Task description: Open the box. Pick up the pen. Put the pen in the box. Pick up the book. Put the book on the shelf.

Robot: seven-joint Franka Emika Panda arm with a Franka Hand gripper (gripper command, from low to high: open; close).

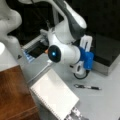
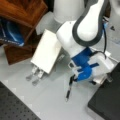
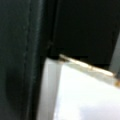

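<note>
One white spiral-bound notebook [image 1: 53, 96] lies on the grey worktop [image 1: 105, 105], beside one reddish-brown wooden shelf [image 1: 13, 95]. One thin black pen [image 1: 87, 87] lies right of the notebook. One black-lidded metal box [image 1: 106, 53], lid shut, beyond the pen. Claw [image 2: 106, 78] at box edge; cannot tell its jaw state.

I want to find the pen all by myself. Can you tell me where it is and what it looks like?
Find the big white notebook lying on the grey table. In a front view the pen lies on the bare table to the notebook's right, just below the robot's blue gripper. It is the only thin black stick there, with silvery bits.
</note>
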